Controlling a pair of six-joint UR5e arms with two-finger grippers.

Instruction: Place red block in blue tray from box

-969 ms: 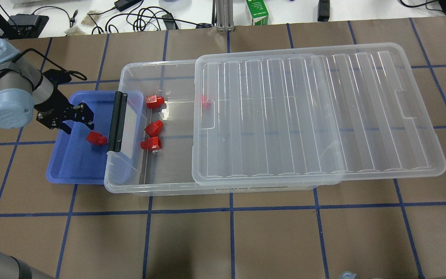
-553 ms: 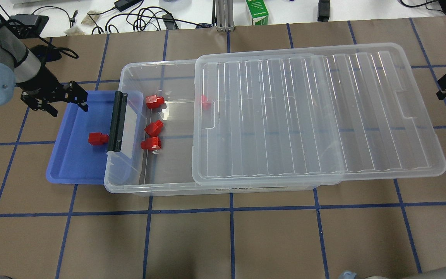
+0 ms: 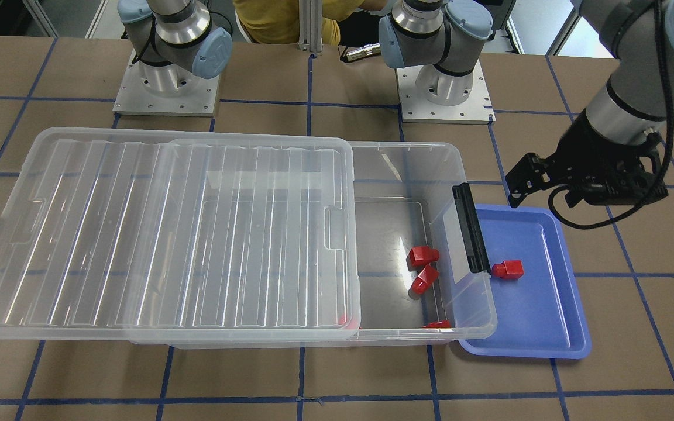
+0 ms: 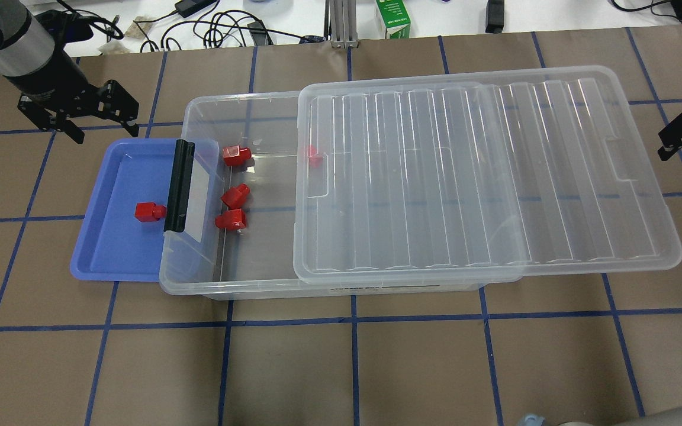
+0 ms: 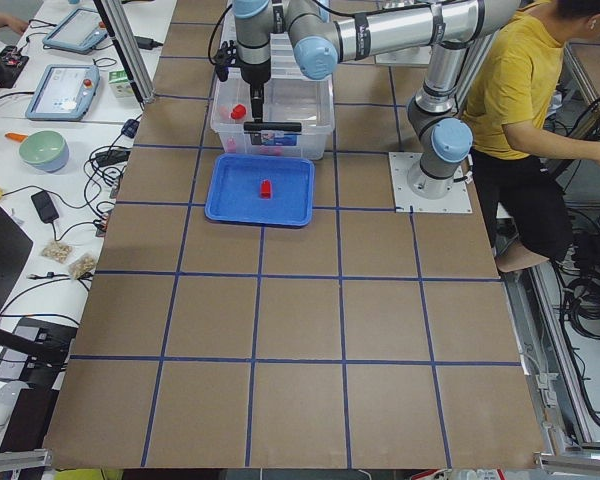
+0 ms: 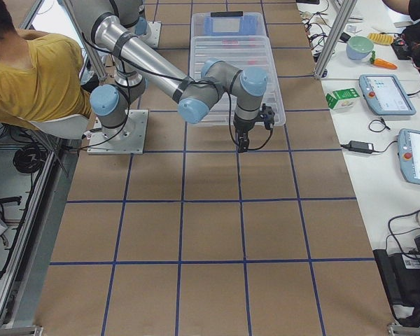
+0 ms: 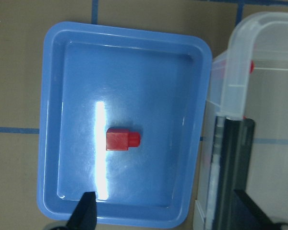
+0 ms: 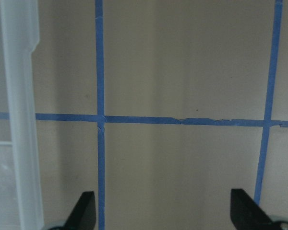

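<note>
The red block (image 4: 150,211) lies on its side in the blue tray (image 4: 110,251), near the box's black latch (image 4: 179,185). It also shows in the front view (image 3: 508,269) and the left wrist view (image 7: 122,139). My left gripper (image 4: 105,131) is open and empty, raised beyond the tray's far edge. The box (image 4: 246,290) holds several other red blocks (image 4: 235,195); its lid (image 4: 483,171) is slid to the right. My right gripper (image 8: 163,215) is open and empty over bare table right of the lid; one of its fingers (image 4: 678,135) shows overhead.
The tray's right edge is tucked under the box's latch end. The lid overhangs the box on the right. Cables, a green carton (image 4: 393,18) and devices sit past the table's far edge. A person in yellow (image 5: 525,90) sits behind the robot.
My left gripper rose and drew back from above the tray to beyond its far edge, staying open. The red block stayed in the tray. My right gripper came into view at the right edge.
</note>
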